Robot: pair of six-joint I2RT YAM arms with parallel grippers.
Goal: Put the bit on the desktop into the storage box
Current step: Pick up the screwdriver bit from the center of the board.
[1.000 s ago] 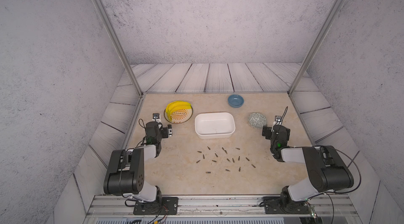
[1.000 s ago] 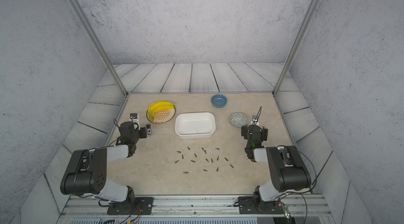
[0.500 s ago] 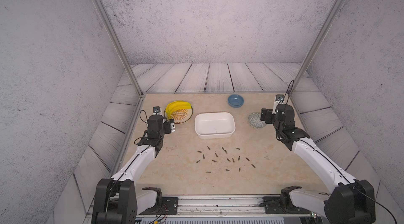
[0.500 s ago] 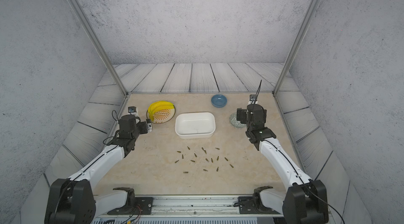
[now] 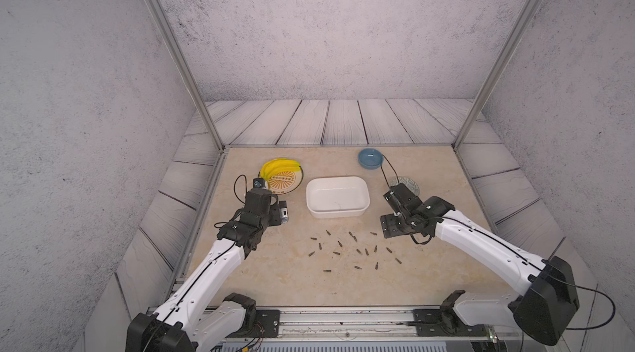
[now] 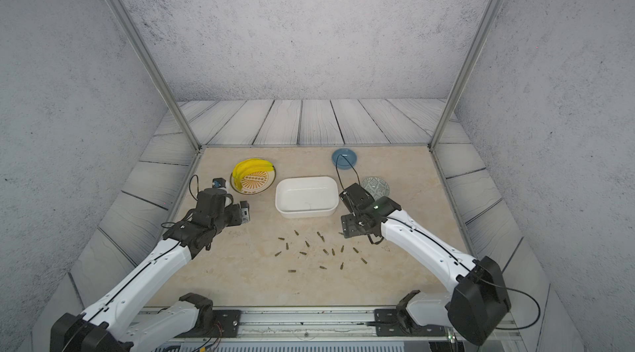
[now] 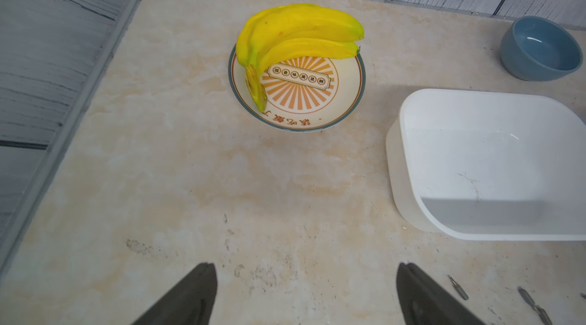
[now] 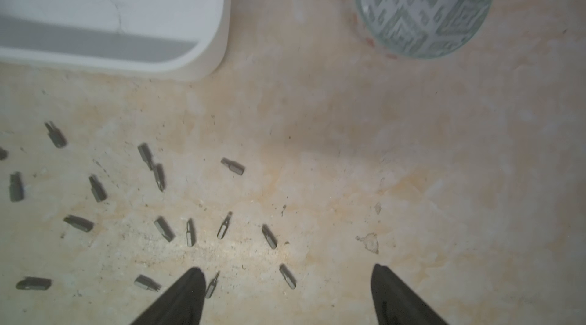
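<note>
Shows nothing done yet. Finds box [image 8: 206, 54] empty ahead of right tool [image 8: 288, 269], bits [image 8: 163, 229] lying loose on desk [image 8: 348, 149] below and beside it. Reads right tool spread, pinching nothing; left tool [image 7: 305, 264] likewise, beside box. Leaves every bit to move.

Beige desktop [image 5: 281, 274], faint marble veining. Plain white storage box [image 5: 337, 195]. 2 bowls: blue bowl [image 5: 370, 158], patterned bowl [image 8: 421, 6] grey-green geometric. Cream plate [image 7: 295, 101], orange sunburst (greenish rim). Yellow bananas [image 7: 295, 28]. Dark grey bits [image 8: 98, 188], possibly bronze-tinted; blurry.
</note>
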